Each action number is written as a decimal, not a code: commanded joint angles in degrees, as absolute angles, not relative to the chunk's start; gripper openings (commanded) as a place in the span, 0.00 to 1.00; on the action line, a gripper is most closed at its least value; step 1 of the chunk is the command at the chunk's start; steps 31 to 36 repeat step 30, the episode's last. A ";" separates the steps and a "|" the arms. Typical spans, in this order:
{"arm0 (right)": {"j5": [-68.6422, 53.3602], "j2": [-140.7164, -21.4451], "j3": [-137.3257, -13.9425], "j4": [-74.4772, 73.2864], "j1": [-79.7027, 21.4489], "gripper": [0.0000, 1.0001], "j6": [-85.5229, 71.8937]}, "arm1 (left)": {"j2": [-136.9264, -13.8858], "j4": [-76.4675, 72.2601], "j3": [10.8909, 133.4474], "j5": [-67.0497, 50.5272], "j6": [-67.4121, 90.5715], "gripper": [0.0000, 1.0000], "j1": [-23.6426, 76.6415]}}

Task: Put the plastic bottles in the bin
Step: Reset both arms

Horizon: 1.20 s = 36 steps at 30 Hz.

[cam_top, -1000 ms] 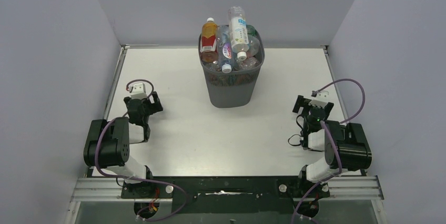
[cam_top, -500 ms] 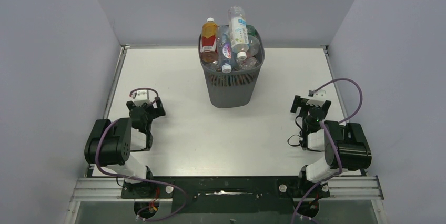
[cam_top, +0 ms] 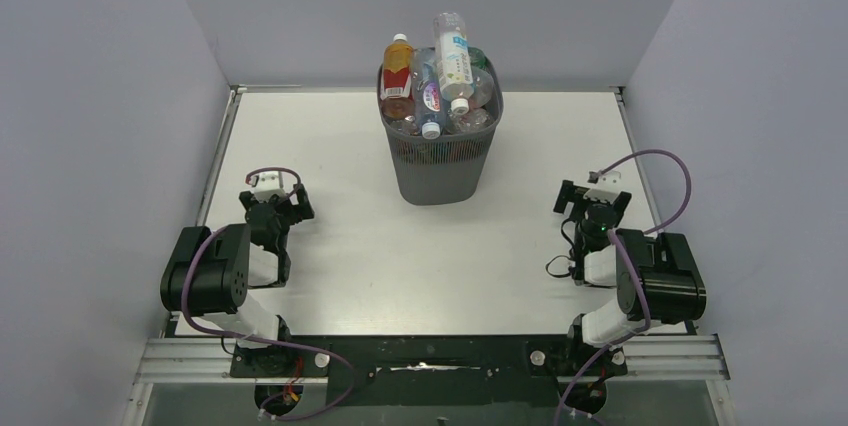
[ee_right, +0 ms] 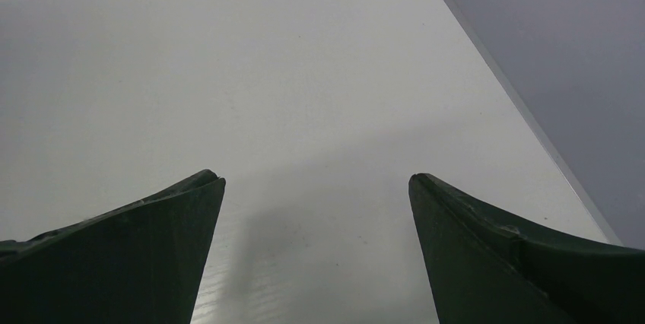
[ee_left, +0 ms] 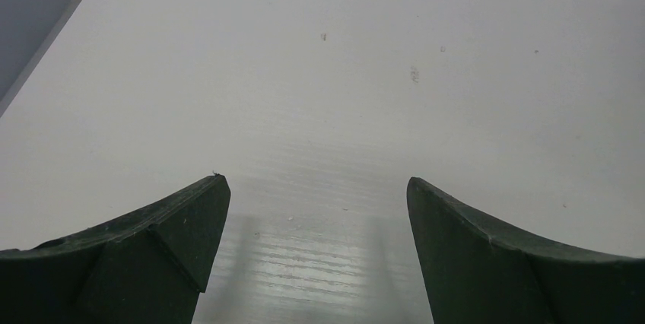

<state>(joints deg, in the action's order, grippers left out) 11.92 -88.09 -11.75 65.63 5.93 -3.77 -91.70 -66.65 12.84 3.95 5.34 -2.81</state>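
Observation:
The dark grey mesh bin stands at the back middle of the table, heaped with plastic bottles. An amber bottle with a red label and a clear one with a blue-green label stick up above the rim. My left gripper sits low at the near left, open and empty over bare table. My right gripper sits low at the near right, open and empty. Both are far from the bin.
The white table is walled by grey panels on the left, right and back. Its left edge shows in the left wrist view, its right edge in the right wrist view. A black rail runs along the near edge.
My left arm has barely moved; the right gripper shifted slightly. In the last half second almost nothing moved.

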 commanded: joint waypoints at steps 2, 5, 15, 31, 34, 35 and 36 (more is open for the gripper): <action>10.39 -88.39 -14.44 66.74 7.25 0.98 -3.70 | -91.53 -71.24 13.19 4.74 4.66 0.88 -2.68; 9.81 -88.10 -14.33 66.57 7.93 0.98 -4.30 | -91.55 -71.30 13.18 5.16 4.66 0.88 -2.49; 10.20 -87.64 -13.62 67.41 7.85 0.98 -3.95 | -91.70 -71.12 13.32 5.28 4.57 0.88 -2.37; 9.68 -87.79 -14.07 66.84 7.91 0.98 -3.91 | -91.76 -71.10 13.36 5.18 4.66 0.88 -2.46; 9.68 -87.79 -14.07 66.84 7.91 0.98 -3.91 | -91.76 -71.10 13.36 5.18 4.66 0.88 -2.46; 9.68 -87.79 -14.07 66.84 7.91 0.98 -3.91 | -91.76 -71.10 13.36 5.18 4.66 0.88 -2.46; 9.68 -87.79 -14.07 66.84 7.91 0.98 -3.91 | -91.76 -71.10 13.36 5.18 4.66 0.88 -2.46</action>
